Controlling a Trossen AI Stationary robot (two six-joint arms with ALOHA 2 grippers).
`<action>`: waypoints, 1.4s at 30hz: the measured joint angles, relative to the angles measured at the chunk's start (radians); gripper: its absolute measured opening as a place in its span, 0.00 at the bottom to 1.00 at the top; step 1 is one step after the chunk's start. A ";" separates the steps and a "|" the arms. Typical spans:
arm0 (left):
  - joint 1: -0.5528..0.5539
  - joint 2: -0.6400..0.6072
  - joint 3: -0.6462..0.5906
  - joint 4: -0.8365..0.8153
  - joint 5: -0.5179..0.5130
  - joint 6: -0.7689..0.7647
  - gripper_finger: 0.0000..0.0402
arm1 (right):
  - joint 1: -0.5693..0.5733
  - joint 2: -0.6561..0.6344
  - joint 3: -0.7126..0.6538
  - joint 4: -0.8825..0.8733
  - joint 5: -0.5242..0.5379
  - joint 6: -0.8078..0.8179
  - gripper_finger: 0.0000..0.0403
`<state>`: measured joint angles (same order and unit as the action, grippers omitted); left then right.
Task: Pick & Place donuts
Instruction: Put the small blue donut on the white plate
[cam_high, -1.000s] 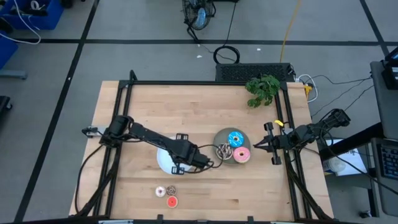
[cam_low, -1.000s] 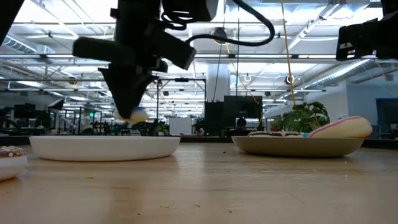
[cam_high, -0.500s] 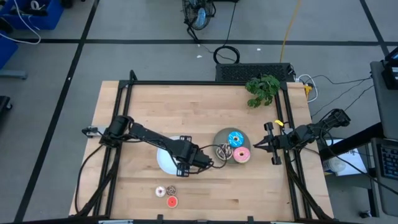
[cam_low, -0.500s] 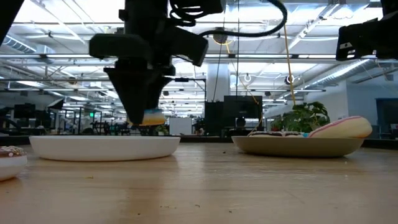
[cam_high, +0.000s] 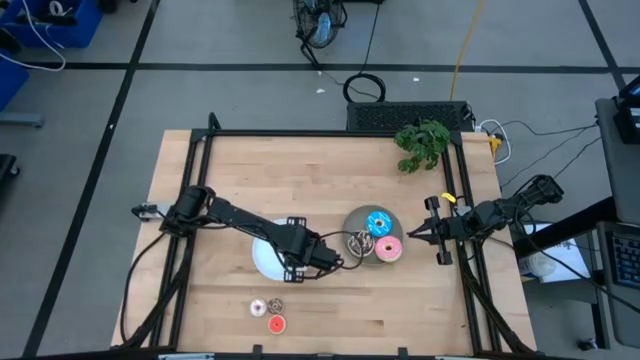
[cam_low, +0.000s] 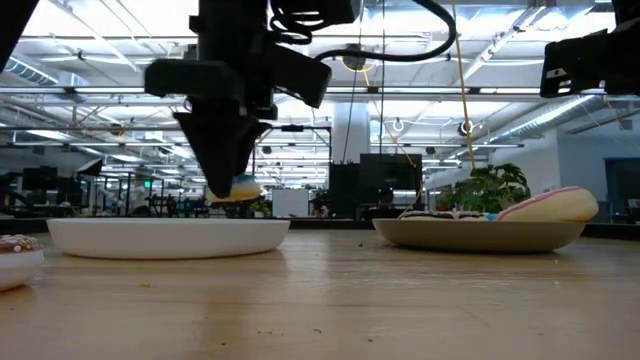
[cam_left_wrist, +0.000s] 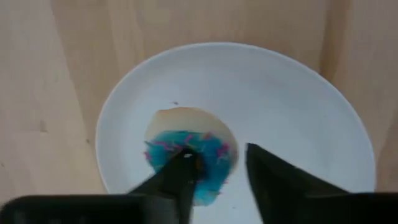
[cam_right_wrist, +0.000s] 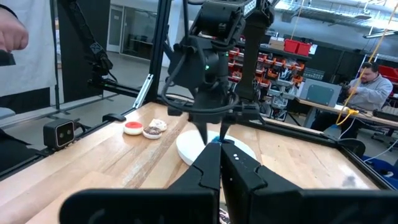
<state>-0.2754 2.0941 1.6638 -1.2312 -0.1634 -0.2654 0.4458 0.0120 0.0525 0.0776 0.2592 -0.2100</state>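
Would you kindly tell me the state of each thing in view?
Tiny blue donut: at left gripper tip, over white plate; grip unclear.
Right gripper: shut, empty, at the right edge of the table.
Grey-green plate: holds three larger donuts.
Three tiny donuts: loose on table.

Left arm stretched toward tabletop centre, left gripper (cam_low: 232, 185) pointing straight down — jaws slightly apart. Right arm folded at right edge, right gripper (cam_high: 414, 236) jaws closed.

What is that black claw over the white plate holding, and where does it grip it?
The left gripper has a small blue sprinkled donut between its fingers, one finger through the hole, just above the white plate. Whether it truly grips cannot be told.
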 joint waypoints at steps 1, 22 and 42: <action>0.001 0.000 0.000 0.000 -0.001 -0.004 0.30 | 0.000 0.001 0.000 0.000 0.000 0.000 0.00; -0.079 0.000 0.000 -0.055 0.006 -0.036 0.62 | -0.038 0.816 0.045 0.653 0.024 0.026 0.00; -0.177 -0.158 0.013 0.008 -0.083 -0.130 0.57 | -0.151 1.580 0.392 1.074 0.010 0.026 0.00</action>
<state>-0.4522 1.9364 1.6769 -1.2229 -0.2469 -0.3955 0.2950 1.5925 0.4444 1.1514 0.2695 -0.1840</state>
